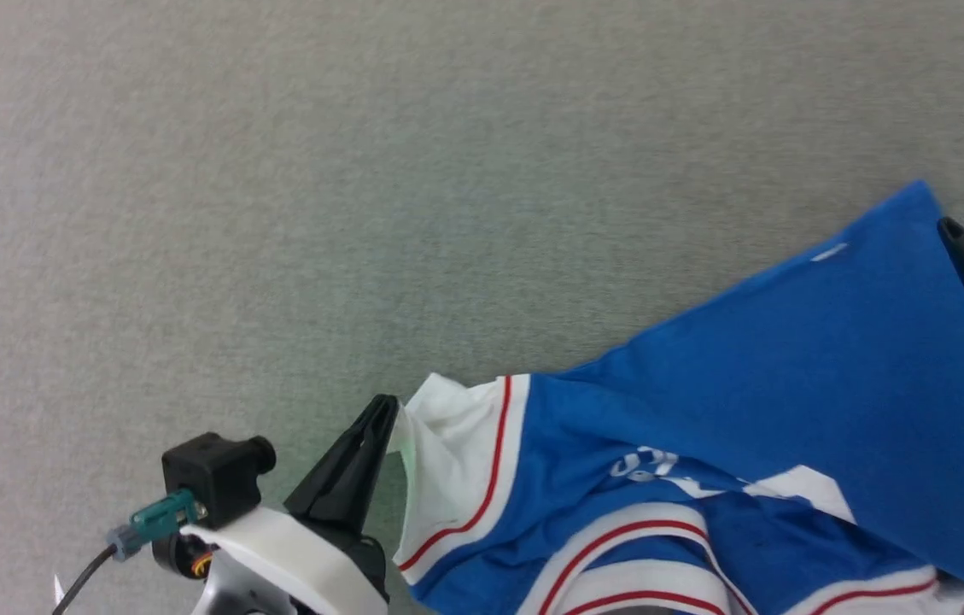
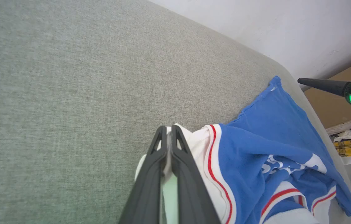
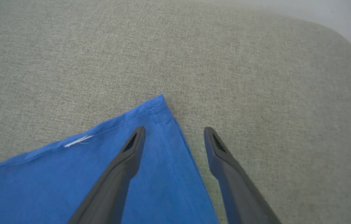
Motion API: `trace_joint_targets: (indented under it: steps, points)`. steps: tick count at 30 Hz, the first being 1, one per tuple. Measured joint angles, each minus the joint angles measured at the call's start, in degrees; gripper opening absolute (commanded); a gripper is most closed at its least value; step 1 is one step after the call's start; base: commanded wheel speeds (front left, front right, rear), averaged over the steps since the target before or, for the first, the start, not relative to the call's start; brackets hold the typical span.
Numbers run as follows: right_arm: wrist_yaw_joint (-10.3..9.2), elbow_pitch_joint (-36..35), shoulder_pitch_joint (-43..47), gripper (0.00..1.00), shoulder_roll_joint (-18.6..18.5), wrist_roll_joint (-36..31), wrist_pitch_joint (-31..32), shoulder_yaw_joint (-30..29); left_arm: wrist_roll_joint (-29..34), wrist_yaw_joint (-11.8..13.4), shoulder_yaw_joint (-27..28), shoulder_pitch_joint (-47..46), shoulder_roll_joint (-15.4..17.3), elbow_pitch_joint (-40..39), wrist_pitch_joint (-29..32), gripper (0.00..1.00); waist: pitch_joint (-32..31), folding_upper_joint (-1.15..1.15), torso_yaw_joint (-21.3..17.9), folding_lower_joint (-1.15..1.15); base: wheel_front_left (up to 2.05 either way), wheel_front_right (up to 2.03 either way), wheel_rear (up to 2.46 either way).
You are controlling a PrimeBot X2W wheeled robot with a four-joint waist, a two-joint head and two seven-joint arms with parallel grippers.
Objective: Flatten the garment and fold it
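The left pincer (image 1: pixel 385 403) clamps the T-shirt's (image 1: pixel 789 367) white sleeve (image 1: pixel 452 444), seemingly to anchor it, while the right pincer (image 3: pixel 175 130) gapes wide astride its hem corner (image 3: pixel 159 112).

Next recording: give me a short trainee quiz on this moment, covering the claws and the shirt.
1. True or false: the right claw is clamped on the blue corner of the shirt.
2. The left claw is shut on: A) the white sleeve, B) the blue hem, C) nothing.
3. What colour is the thin stripe along that sleeve's edge?
Key: 1 false, its jaws stand open astride the corner; 2 A; 3 red.
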Motion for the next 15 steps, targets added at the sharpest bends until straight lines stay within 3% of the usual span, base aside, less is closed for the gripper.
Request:
trace_joint_targets:
  steps: [9, 10, 11, 12, 15]
  points:
    - [0.0, 5.5, -1.5, 1.0, -3.8, -0.4, 2.0, 1.8, 0.4, -0.4, -1.2, -0.9, -1.1, 1.3, -0.5, 0.0, 3.6, 0.0, 4.5, -0.01, 0.0, 0.0, 0.0]
    - [0.0, 5.7, -1.6, 0.45, -4.3, -0.2, 3.0, 1.8, 0.4, -0.5, -1.3, -1.0, -1.1, 1.4, -0.5, 0.0, 3.8, 0.0, 4.9, -0.02, 0.0, 0.0, 0.0]
    - [0.0, 5.8, -1.9, 0.07, -4.6, 0.3, 4.4, 1.7, 0.4, -0.5, -1.4, -1.2, -1.2, 1.5, -0.5, 0.0, 4.1, 0.0, 5.2, -0.02, 0.0, 0.0, 0.0]
    - [-0.01, 5.7, -2.1, 0.0, -4.8, 0.7, 5.7, 1.7, 0.4, -0.5, -1.4, -1.4, -1.1, 1.6, -0.6, 0.0, 4.3, 0.0, 5.5, -0.02, 0.0, 0.0, 0.0]
    - [0.0, 4.7, -2.7, 0.0, -5.7, 1.6, 8.6, 2.0, 0.4, -0.5, -1.3, -1.5, -1.1, 1.8, -0.7, 0.0, 4.7, 0.0, 6.2, -0.02, 0.0, 0.0, 0.0]
